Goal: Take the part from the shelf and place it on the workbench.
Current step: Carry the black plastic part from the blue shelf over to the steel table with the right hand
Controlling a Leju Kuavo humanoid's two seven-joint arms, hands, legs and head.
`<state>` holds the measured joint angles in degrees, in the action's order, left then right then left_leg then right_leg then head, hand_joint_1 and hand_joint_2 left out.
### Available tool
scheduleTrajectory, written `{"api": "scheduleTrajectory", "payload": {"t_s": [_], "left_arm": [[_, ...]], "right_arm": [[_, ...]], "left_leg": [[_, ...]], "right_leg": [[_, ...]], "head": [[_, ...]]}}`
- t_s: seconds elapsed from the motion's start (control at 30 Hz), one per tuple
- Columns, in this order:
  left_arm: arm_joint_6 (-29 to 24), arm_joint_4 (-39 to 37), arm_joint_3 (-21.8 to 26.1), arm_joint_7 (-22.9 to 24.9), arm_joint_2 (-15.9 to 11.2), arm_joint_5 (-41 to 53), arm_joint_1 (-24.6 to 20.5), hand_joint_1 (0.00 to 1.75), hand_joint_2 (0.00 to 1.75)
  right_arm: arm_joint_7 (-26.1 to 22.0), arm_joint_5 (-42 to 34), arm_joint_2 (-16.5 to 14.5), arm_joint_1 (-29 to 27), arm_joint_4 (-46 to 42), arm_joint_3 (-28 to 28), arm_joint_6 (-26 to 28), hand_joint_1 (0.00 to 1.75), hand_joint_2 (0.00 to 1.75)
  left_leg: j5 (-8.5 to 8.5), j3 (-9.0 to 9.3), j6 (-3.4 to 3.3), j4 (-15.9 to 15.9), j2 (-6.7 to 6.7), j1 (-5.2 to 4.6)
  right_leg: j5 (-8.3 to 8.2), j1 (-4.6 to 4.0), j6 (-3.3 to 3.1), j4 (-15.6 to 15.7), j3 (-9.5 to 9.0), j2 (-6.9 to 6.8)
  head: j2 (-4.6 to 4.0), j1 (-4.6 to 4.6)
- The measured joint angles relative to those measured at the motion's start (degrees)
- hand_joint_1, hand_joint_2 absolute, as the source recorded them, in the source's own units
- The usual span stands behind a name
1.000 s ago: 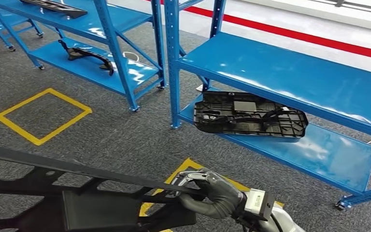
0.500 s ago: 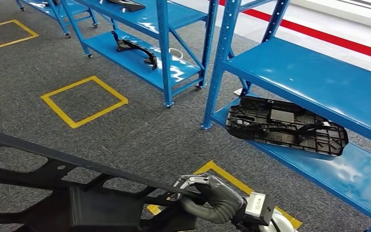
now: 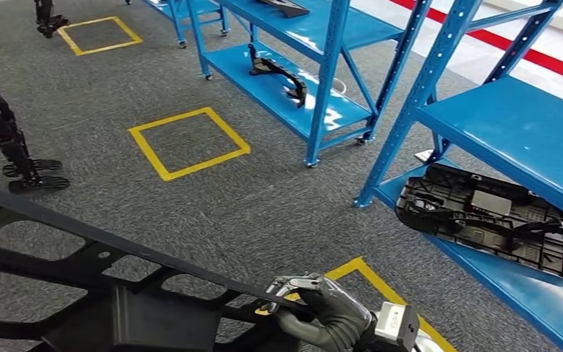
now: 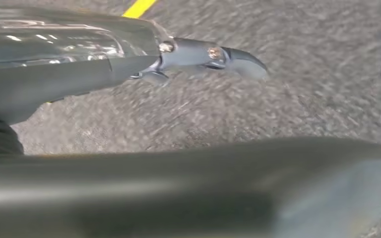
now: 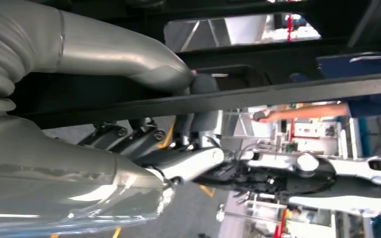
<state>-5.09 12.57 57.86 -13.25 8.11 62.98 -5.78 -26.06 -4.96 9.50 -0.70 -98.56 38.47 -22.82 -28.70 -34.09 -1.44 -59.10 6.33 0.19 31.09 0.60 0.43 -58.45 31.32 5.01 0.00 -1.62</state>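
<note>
A: Where is the part [image 3: 117, 293]?
B: Low in the head view, a black open frame above the grey carpet [image 3: 212, 198], its near rail clasped by the right robot hand [image 3: 322, 312].
A: And the left robot hand [image 4: 198, 57]?
B: Its wrist view is blurred, a finger above the hand's own thumb; I cannot tell whether it grips.
A: Nearby?
B: Blue shelves [image 3: 513, 125] to the right

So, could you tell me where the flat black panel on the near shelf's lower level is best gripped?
Grip the black panel by its rounded front edge, coming from the aisle side: that edge overhangs the lower shelf, and the level above blocks a top approach.
</note>
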Motion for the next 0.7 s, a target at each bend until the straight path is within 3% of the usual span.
{"api": "scheduleTrajectory", "payload": {"t_s": [0.07,0.1,0.17,0.2,0.27,0.3,0.33,0.37,0.43,0.5,0.57,0.63,0.7], "left_arm": [[0.0,0.0,0.0,-0.2,0.1,-0.1,0.3,0.0,1.75],[0.0,0.0,0.0,-0.3,0.1,-0.2,0.5,0.0,1.75],[0.0,0.0,0.0,-0.6,0.1,-0.4,0.5,0.0,1.75],[-0.1,0.0,0.0,-0.8,0.1,-0.6,0.3,0.0,1.75],[-0.2,0.0,0.0,-1.1,0.1,-1.1,0.2,0.0,1.75],[-0.3,0.0,0.1,-1.3,0.1,-1.4,0.3,0.0,1.75],[-0.4,0.0,0.1,-1.4,0.0,-1.6,0.4,0.0,1.75],[-0.5,0.0,0.2,-1.6,0.0,-1.8,0.5,0.0,1.75],[-0.8,0.0,0.4,-1.8,-0.1,-2.1,0.6,0.0,1.75],[-1.0,0.0,0.5,-2.0,-0.2,-2.2,0.6,0.0,1.75],[-1.0,0.0,0.6,-2.1,-0.3,-2.2,0.9,0.0,1.75],[-1.0,0.0,0.8,-2.1,-0.5,-2.2,1.2,0.0,1.75],[-1.1,0.0,0.9,-2.2,-0.5,-2.2,1.0,0.0,1.75]], "right_arm": [[0.1,0.0,0.0,0.0,-0.2,0.0,0.0,1.75,1.75],[0.1,0.0,0.0,0.1,-0.3,0.0,0.0,1.75,1.75],[0.2,-0.1,-0.1,0.4,-0.4,0.0,-0.1,1.75,1.75],[0.2,-0.2,-0.1,0.6,-0.4,0.0,-0.2,1.75,1.75],[0.2,-0.4,-0.1,1.1,-0.2,0.0,-0.4,1.75,1.75],[0.2,-0.5,-0.1,1.4,0.0,0.1,-0.6,1.75,1.75],[0.3,-0.7,-0.1,1.7,0.1,0.2,-0.8,1.75,1.75],[0.3,-0.8,-0.2,2.1,0.3,0.3,-1.0,1.75,1.75],[0.2,-1.0,-0.2,2.6,0.6,0.5,-1.2,1.75,1.75],[0.2,-1.3,-0.2,3.1,0.8,0.6,-1.3,1.75,1.75],[0.1,-1.5,-0.2,3.6,1.0,0.8,-1.3,1.75,1.75],[0.1,-1.6,-0.2,3.9,1.1,0.9,-1.3,1.75,1.75],[-0.1,-1.9,-0.1,3.9,1.3,0.9,-1.3,1.75,1.75]], "left_leg": [[0.18,-0.27,0.75,0.1,1.18,0.2],[-0.06,-0.43,1.06,-0.1,0.78,0.16],[-2.21,-2.04,1.61,-3.4,-1.88,0.01],[-3.95,-3.69,1.87,-6.7,-3.64,0.0],[-6.65,-7.1,2.39,-13.6,-5.17,0.3],[-6.75,-7.82,2.58,-15.1,-5.47,0.46],[-5.75,-7.33,2.72,-14.3,-5.75,0.62],[-4.01,-5.77,2.81,-11.4,-6.26,0.74],[-0.83,-1.63,2.73,-3.7,-8.93,0.62],[-0.06,0.17,2.06,-0.1,-10.76,0.2],[-0.21,0.02,1.15,0.0,-9.86,-0.06],[-0.06,0.06,0.41,0.2,-8.65,0.06],[0.12,0.13,-0.17,0.4,-7.36,0.25]], "right_leg": [[-0.03,-0.02,-0.24,0.6,-0.3,-0.88],[-0.16,0.08,-0.52,0.8,-0.51,-1.59],[-0.34,0.31,-1.09,1.4,-0.88,-3.39],[-0.28,0.24,-1.25,1.4,-0.95,-4.37],[-0.12,0.18,-1.34,1.4,-0.99,-6.26],[-0.02,0.2,-1.28,1.4,-1.04,-7.14],[0.12,0.26,-1.14,1.4,-1.16,-7.96],[0.3,0.33,-0.93,1.4,-1.37,-8.74],[0.81,0.3,-0.28,1.3,-1.92,-10.14],[1.22,0.02,0.36,1.2,-2.33,-11.25],[1.49,-0.04,0.84,1.3,-2.67,-12.36],[2.67,0.22,1.26,0.4,-2.63,-10.9],[5.84,0.39,1.31,-4.8,-0.45,-7.39]], "head": [[0.0,-0.01],[0.0,-0.02],[0.0,-0.07],[0.0,-0.09],[0.0,-0.1],[0.0,-0.1],[0.0,-0.1],[0.0,-0.1],[0.0,-0.17],[0.0,-0.23],[0.0,-0.23],[0.0,-0.22],[0.0,-0.2]]}}
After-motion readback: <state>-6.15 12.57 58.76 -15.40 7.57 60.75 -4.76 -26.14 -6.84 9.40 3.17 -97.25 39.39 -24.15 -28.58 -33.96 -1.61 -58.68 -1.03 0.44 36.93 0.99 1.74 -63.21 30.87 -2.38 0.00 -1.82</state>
